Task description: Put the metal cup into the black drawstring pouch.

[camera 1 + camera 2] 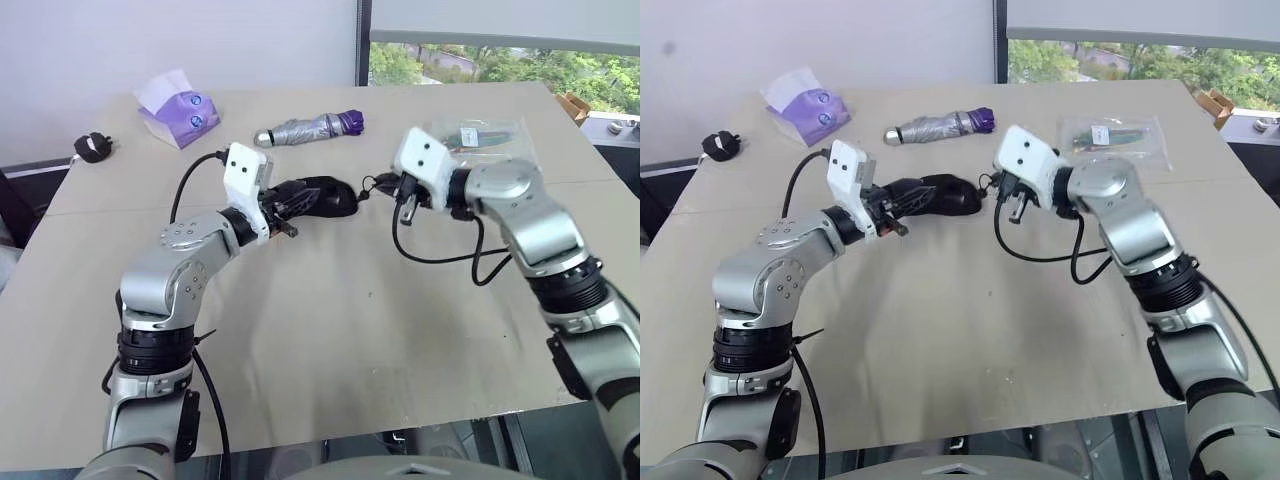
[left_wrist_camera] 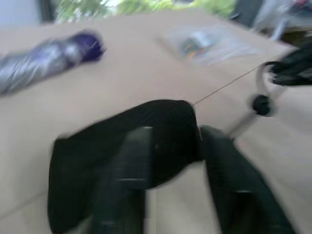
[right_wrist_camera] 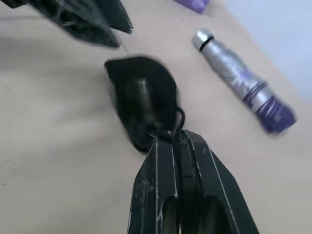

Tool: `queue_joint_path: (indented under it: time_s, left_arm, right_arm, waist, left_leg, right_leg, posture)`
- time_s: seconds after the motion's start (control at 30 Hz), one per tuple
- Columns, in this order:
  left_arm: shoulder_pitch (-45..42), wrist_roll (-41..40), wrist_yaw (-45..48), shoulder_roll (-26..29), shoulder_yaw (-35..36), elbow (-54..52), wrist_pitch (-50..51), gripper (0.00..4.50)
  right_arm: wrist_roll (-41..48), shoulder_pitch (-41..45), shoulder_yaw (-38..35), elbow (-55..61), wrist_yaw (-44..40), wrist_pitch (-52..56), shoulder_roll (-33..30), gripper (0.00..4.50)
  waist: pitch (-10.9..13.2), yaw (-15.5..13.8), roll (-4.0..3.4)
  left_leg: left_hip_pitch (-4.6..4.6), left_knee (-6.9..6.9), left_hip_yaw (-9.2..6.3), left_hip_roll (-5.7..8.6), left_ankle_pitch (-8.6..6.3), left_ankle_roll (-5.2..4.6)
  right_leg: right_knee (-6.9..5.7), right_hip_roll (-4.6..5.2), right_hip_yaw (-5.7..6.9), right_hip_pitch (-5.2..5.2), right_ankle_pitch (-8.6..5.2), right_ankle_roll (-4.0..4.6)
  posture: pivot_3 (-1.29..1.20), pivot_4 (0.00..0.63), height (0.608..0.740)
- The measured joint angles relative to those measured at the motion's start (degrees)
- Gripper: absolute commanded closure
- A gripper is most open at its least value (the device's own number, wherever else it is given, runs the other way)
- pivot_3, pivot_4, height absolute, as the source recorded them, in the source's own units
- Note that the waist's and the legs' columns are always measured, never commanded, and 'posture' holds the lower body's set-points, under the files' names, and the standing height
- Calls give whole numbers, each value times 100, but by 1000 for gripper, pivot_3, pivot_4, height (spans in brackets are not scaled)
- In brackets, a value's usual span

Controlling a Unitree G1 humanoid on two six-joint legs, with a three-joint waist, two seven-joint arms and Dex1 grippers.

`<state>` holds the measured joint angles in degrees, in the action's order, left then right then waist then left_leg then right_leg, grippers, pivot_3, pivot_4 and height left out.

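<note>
Nearest to the robot it's just bare tan tabletop (image 1: 330, 350), nothing lying on that stretch. Mid-table is where the action is: the left gripper (image 1: 290, 212) comes in from the left with its jaws apart, sitting on either side of the near end of the black drawstring pouch (image 1: 325, 197), which looks bulged and rounded rather than flat. Can't actually spot the metal cup anywhere; the right wrist view shows a dull glint on the pouch's surface, but I can't tell if that's the cup underneath the fabric. On the other side the right gripper (image 1: 402, 192) has its jaws pressed together on the pouch's thin black cord (image 3: 176, 122), with the cord running taut back to the pouch mouth and a small toggle (image 2: 261, 104) hanging on it. The two grippers are close together, the pouch between them. Farther back, just behind the pouch, lies a folded silver-and-purple umbrella (image 1: 310, 128) on its side, well clear of the grippers. Behind the right arm there's a clear plastic bag (image 1: 1110, 135) with something greenish inside. Toward the far left is a purple tissue pack (image 1: 178, 112), and at the left edge a small black plug adapter (image 1: 93, 147).
</note>
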<state>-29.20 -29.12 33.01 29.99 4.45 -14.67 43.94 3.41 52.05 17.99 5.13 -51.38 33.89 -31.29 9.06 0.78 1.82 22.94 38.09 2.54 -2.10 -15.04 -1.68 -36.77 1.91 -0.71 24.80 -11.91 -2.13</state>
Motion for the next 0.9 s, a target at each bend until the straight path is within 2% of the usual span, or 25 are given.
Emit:
queue_joint_path:
  time_s: [0.2,0.4,0.67,0.77,0.83,0.87,0.9]
  left_arm:
    - [-533,103,714,-68,-679,69,-451,2290]
    - [-1045,644,929,-509,-1195,892,-1161,2290]
    - [-1721,930,1027,-1150,-1346,1807,-1731,2290]
    - [-1752,930,1077,-1223,-1346,1917,-1797,3041]
    - [-1770,930,1167,-1230,-1346,1979,-1806,4090]
    - [-1770,933,1187,-1235,-1346,1999,-1809,4326]
    - [-1774,938,1196,-1248,-1346,2024,-1819,4316]
  right_arm:
    - [-282,596,160,115,-391,-87,-442,4500]
    - [-352,795,154,195,-568,-43,-583,4500]
    - [-349,798,146,547,-647,238,-655,4500]
    - [-349,797,142,585,-645,350,-665,4500]
    - [-349,796,138,663,-616,444,-668,4500]
    - [-350,794,124,701,-594,477,-674,4500]
    - [-349,793,116,743,-574,509,-688,4500]
  waist:
    - [3,-26,1]
    - [3,-23,1]
    - [3,-15,0]
    - [3,-12,0]
    - [3,-16,0]
    - [3,-18,0]
    - [3,-19,0]
  left_leg:
    - [21,23,12,3,-4,-8]
    - [24,22,18,9,-5,-10]
    - [70,31,16,5,-4,-10]
    - [75,32,15,5,-4,-9]
    - [77,32,15,5,-4,-9]
    - [77,32,14,5,-4,-9]
    - [77,32,13,5,-4,-9]
  right_leg:
    - [18,6,-10,0,1,-5]
    - [20,1,-4,0,1,-6]
    - [12,-3,11,38,2,-7]
    - [10,-2,12,44,2,-7]
    - [8,-2,13,46,2,-7]
    - [7,-2,13,47,2,-7]
    - [7,-2,13,47,2,-7]
  posture:
    - [0,150,740]
    - [0,150,740]
    - [0,150,740]
    - [0,150,740]
    - [0,150,740]
    - [0,150,740]
    - [0,150,740]
